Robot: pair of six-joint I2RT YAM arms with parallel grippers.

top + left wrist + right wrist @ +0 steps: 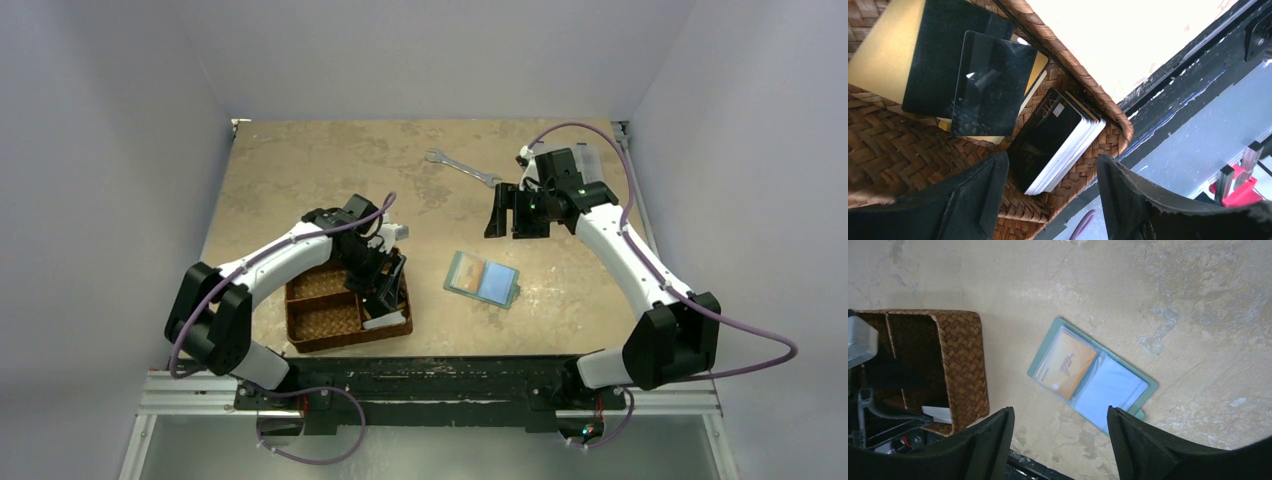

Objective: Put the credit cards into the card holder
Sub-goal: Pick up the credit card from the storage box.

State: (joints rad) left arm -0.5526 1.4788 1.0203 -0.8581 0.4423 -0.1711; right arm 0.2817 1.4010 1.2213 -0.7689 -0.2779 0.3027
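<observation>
Top view, left gripper point(385, 285): it is lowered over the near right compartment of the basket point(300, 335), jaws parted.
Top view, card holder point(482, 279): it is laid open on the table, right of the basket and between the two arms.
Top view, right gripper point(510, 212): it is held beyond the holder, near a wrench point(462, 168), spread wide and empty.
Left wrist view, stack of cards point(1055, 142): it is leaned in the basket corner, with a loose black card point(990, 82) and a gold card point(883, 55) lying further in.
Left wrist view, relation: the stack's near end is framed between the open fingers point(993, 175), its long axis pointing away from them. Nothing is gripped, and the left arm is judged much the nearer.
Right wrist view, holder: an orange card point(1068, 362) is seen in one pocket, and the blue-grey pocket beside it appears unfilled.
Right wrist view, gripper point(1060, 425): wide open, nothing held, the holder just ahead.
</observation>
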